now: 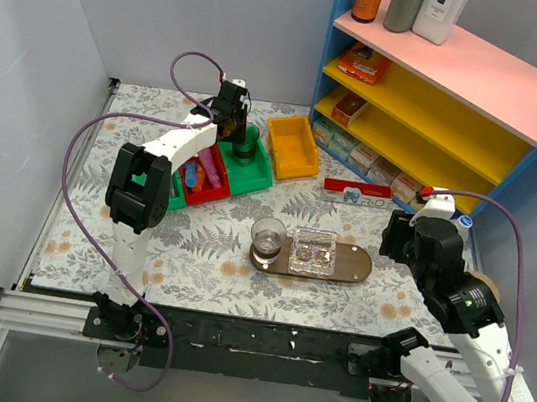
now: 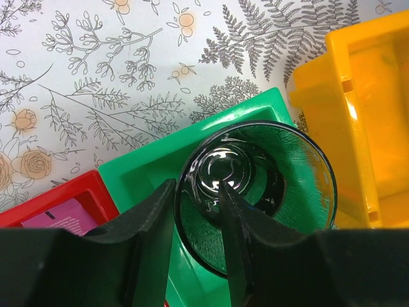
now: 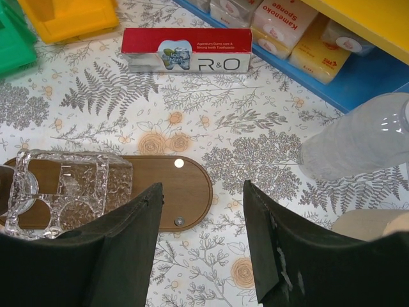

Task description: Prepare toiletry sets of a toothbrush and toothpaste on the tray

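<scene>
Two fingers of the left claw (image 2: pixel 197 188) stand apart astride the rim of a dark cup (image 2: pixel 287 173) in the green bin (image 2: pixel 140 173). Right claw (image 3: pixel 201 188) gapes over the tray (image 1: pixel 358 265); toothpaste (image 1: pixel 213 165) lies in the red bin (image 1: pixel 211 195), ten o'clock from it.

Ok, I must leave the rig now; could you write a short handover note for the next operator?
Left hand: open, straddling the wall of the glass cup in the green bin.
Right hand: open, empty, above the right end of the tray.
On the tray: a clear cup and a glass holder, no toothpaste.
Magenta toothpaste tube lies in the red bin; R&O toothpaste box near the shelf.
Left: toothpaste and toothbrush onto the tray; no toothbrush visible.
</scene>
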Robot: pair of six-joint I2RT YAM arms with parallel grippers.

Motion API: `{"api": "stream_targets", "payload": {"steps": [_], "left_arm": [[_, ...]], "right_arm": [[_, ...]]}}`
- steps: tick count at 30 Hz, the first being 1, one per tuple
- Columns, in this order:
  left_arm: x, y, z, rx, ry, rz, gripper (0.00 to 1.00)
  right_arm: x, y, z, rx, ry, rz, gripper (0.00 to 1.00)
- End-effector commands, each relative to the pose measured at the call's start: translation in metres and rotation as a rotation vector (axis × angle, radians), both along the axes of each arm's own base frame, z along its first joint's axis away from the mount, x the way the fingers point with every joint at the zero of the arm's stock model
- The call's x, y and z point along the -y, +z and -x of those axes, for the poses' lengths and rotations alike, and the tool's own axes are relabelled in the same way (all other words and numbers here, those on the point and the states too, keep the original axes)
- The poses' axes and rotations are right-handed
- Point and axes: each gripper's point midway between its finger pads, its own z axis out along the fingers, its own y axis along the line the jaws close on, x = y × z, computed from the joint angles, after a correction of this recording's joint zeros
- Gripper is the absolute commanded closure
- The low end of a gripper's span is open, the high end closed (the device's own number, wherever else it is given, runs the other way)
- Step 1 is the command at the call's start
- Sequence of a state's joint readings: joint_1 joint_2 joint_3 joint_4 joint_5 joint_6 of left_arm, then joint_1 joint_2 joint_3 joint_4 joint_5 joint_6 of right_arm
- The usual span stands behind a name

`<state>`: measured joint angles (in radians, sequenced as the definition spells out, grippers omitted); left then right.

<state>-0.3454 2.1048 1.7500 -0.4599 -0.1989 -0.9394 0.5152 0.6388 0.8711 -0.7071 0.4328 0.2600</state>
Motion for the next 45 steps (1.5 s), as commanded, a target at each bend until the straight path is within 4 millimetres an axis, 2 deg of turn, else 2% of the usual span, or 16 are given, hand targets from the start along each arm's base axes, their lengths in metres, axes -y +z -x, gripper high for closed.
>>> {"api": "stream_targets", "payload": {"steps": [1, 7, 15, 24, 31, 33, 35, 36, 42, 45], "left_arm": [[0.003, 0.02, -0.001, 0.029, 0.005, 0.018, 0.72], [0.002, 0.023, -0.001, 0.034, 0.011, 0.018, 0.78], [0.002, 0.034, 0.001, 0.051, 0.013, 0.031, 1.0], [0.008, 0.055, -0.005, 0.095, 0.012, 0.065, 1.0], [0.012, 0.069, 0.0, 0.124, -0.001, 0.1, 1.0], [0.012, 0.078, 0.007, 0.146, -0.014, 0.118, 1.0], [0.014, 0.101, 0.009, 0.212, -0.026, 0.152, 1.0], [0.013, 0.098, 0.013, 0.21, -0.026, 0.155, 1.0], [0.01, 0.137, 0.024, 0.316, -0.035, 0.194, 1.0], [0.012, 0.143, 0.03, 0.336, -0.054, 0.213, 1.0]], "right_arm": [[-0.002, 0.004, -0.003, 0.026, -0.003, -0.029, 0.39], [-0.002, 0.003, -0.002, 0.023, -0.008, -0.034, 0.39], [-0.002, 0.003, -0.002, 0.022, -0.012, -0.036, 0.39], [-0.002, 0.002, -0.002, 0.018, -0.012, -0.035, 0.39], [0.002, 0.005, -0.002, 0.03, -0.032, -0.037, 0.39], [0.002, 0.007, -0.002, 0.035, -0.035, -0.039, 0.39], [0.003, 0.007, -0.002, 0.036, -0.037, -0.036, 0.38], [0.002, 0.007, -0.002, 0.033, -0.036, -0.036, 0.39], [0.001, 0.006, -0.002, 0.024, -0.033, -0.04, 0.38], [-0.001, 0.008, -0.003, 0.026, -0.033, -0.051, 0.38]]}}
